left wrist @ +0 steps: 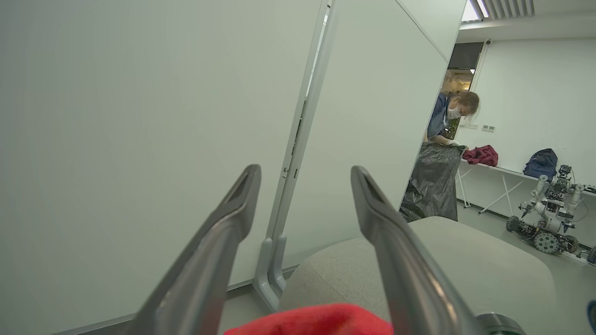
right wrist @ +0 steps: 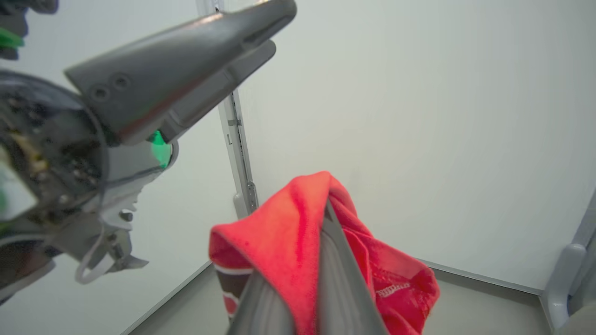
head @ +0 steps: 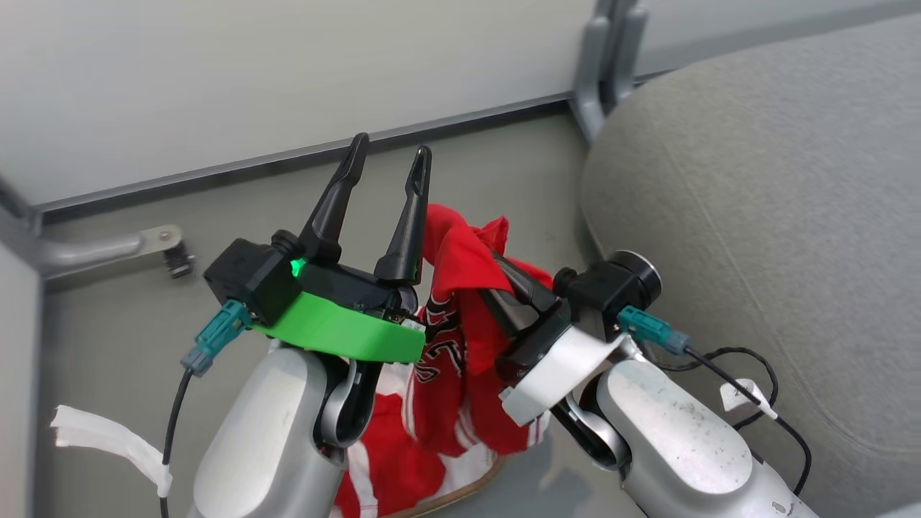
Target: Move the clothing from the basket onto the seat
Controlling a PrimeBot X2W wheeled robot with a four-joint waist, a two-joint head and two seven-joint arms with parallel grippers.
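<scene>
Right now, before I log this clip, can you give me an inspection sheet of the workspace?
Surface: grey seat at right, nothing on its visible part.
Job's things: red clothing hangs above the basket, whose brown rim shows beneath.
Clutter: nothing seen.
Grippers: left gripper open, holding nothing; right gripper shut on the clothing.
Cables: a black lead with a teal plug at each wrist, slack.
Surroundings: white partition, grey floor; beyond it, a person at a table and another robot.
</scene>
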